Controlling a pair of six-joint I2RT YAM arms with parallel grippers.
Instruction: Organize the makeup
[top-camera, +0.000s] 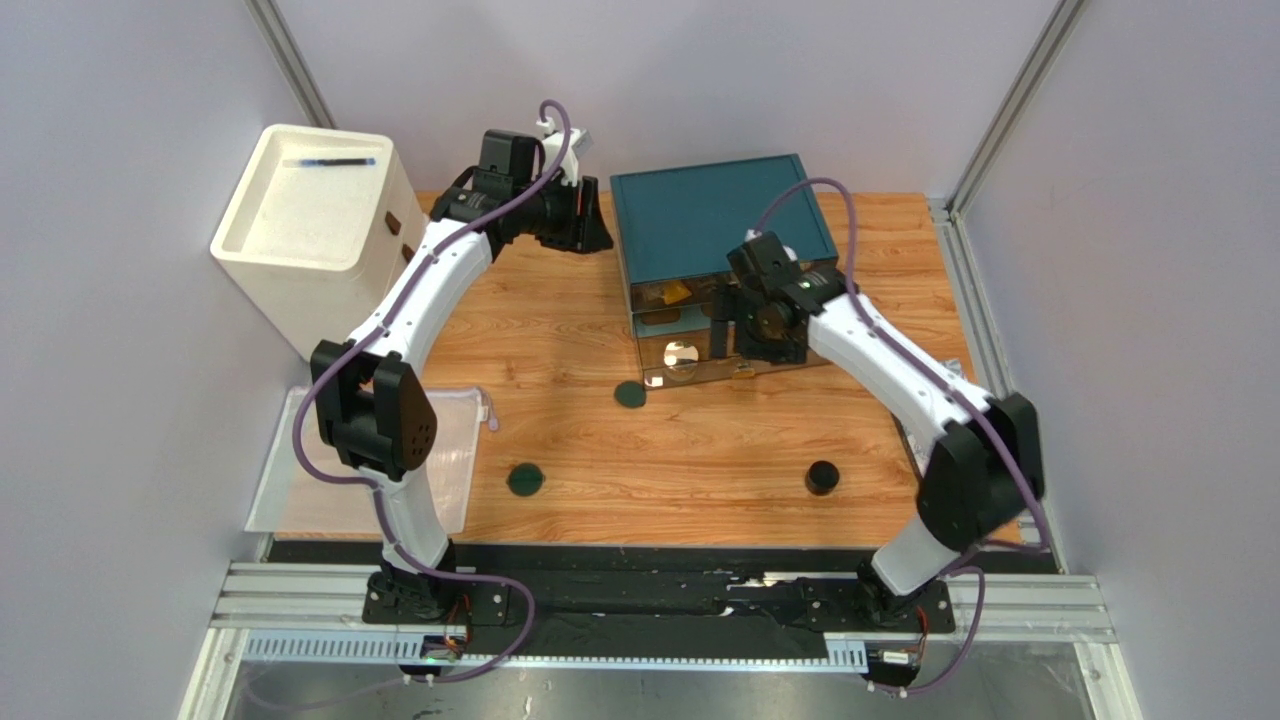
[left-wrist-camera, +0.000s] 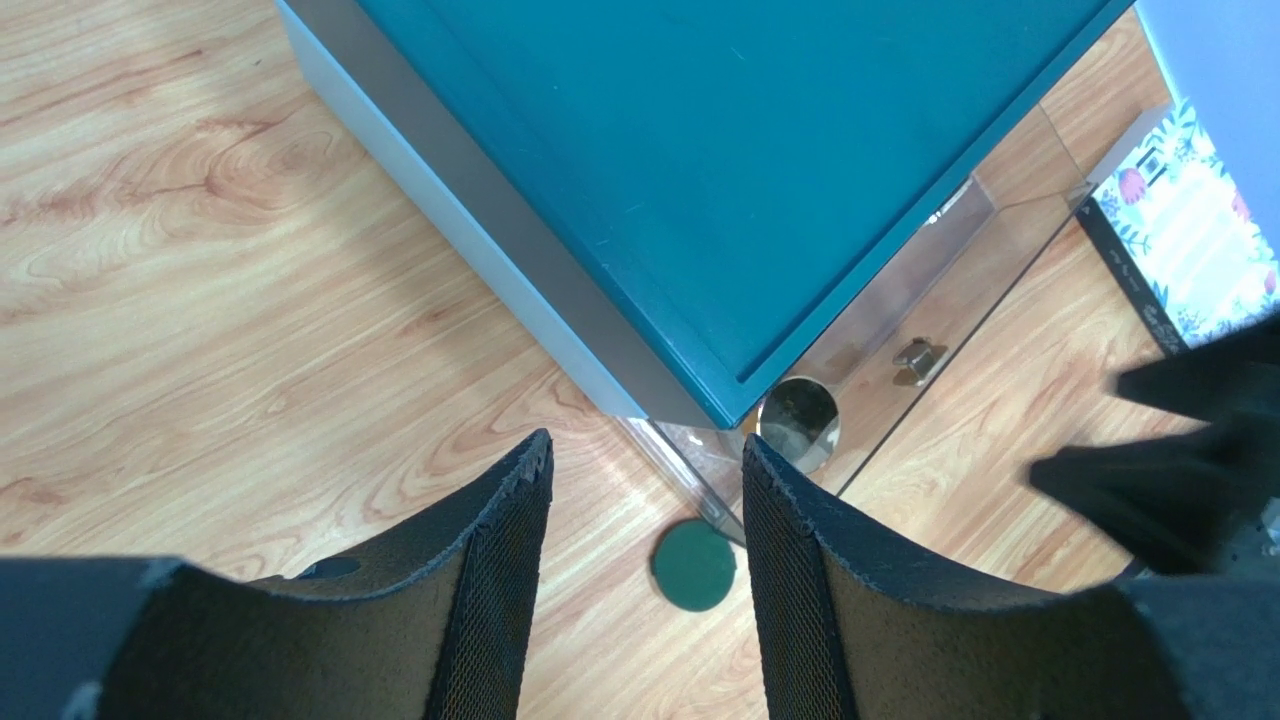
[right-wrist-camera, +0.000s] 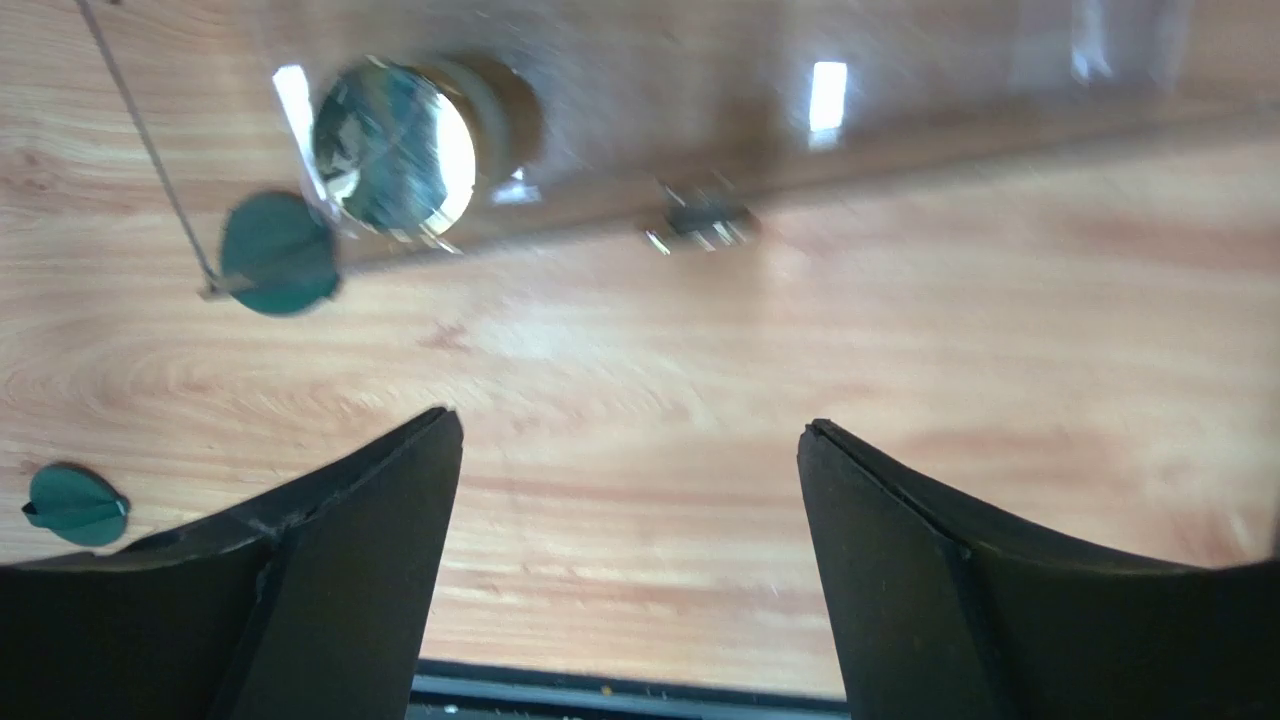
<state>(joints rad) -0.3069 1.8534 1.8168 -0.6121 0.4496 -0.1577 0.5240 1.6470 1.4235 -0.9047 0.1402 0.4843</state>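
Since the loose makeup lies scattered on the tabletop (top-camera: 601, 323), the step in hand looks like fetching the next piece for the teal box (top-camera: 718, 210), and the pick needs care. That box stands at the back centre. Its clear drawer (left-wrist-camera: 962, 285) juts out toward the arms, with a round shiny piece (right-wrist-camera: 406, 143) inside. The white cabinet (top-camera: 301, 240) stands well apart at the left and seems to play no part.

The right tool (right-wrist-camera: 628, 431) hangs just in front of the drawer, fingers spread wide with nothing between them. The left tool (left-wrist-camera: 643, 447) hovers beside the box's left side, fingers partly spread and likewise empty.

Of the loose pieces, the dark jar (top-camera: 821, 477) stands alone near the front edge on the right arm's side. It looks the easy one, tall enough to straddle and squeeze round its wall. The two green discs are harder. The first disc (top-camera: 631, 395) lies just beside the drawer's front corner, and the second disc (top-camera: 525, 480) lies nearer the front edge, toward the left arm.

For a disc, I judge the tool should come straight down with a fingertip on the wood at either side of the rim. It should then close slowly so the thin edge does not skid out, and lift only once the disc is pinched level, keeping clear of the drawer wall.
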